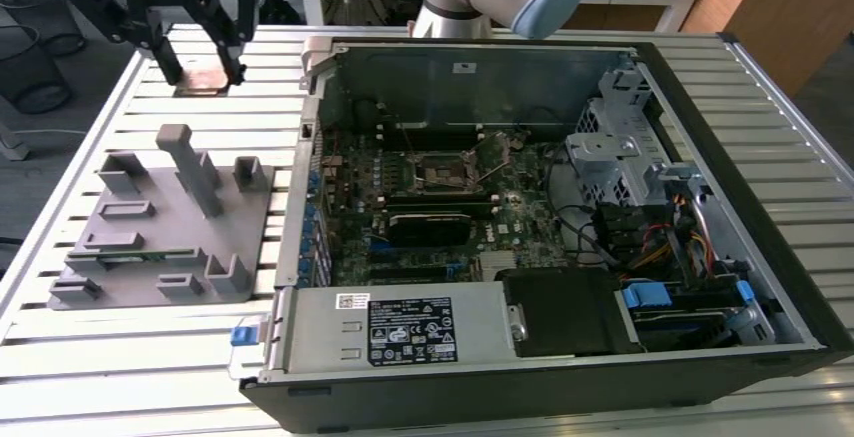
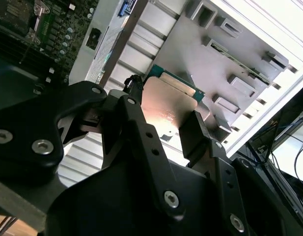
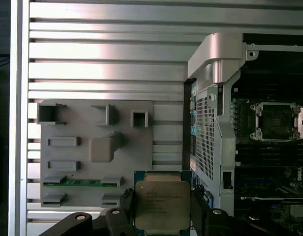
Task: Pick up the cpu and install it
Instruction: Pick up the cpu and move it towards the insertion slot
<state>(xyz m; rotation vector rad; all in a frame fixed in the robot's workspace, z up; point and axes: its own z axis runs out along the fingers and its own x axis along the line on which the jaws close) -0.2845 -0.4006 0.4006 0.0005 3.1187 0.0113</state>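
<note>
The cpu [image 1: 206, 79] is a flat square chip with a silver-grey metal top and a green rim. It hangs in the air, clamped between my gripper's [image 1: 204, 73] two black fingers. In the exterior view it is above the slatted table at the far left, beyond the grey holder plate [image 1: 160, 227] and to the left of the open computer case. In both wrist views the cpu [image 3: 162, 204] [image 2: 168, 105] sits squarely between the fingertips [image 3: 197, 209]. The silver-framed motherboard socket [image 1: 445, 169] [image 3: 278, 121] lies open inside the case, with its metal frame lifted.
The open computer case [image 1: 694, 107] takes up the middle and right of the slatted table [image 1: 134, 367]. The grey holder plate [image 3: 92, 157] has raised blocks and posts, and a green memory stick [image 3: 77, 182] rests in it. The case's metal side wall [image 3: 210, 123] stands between the cpu and the socket.
</note>
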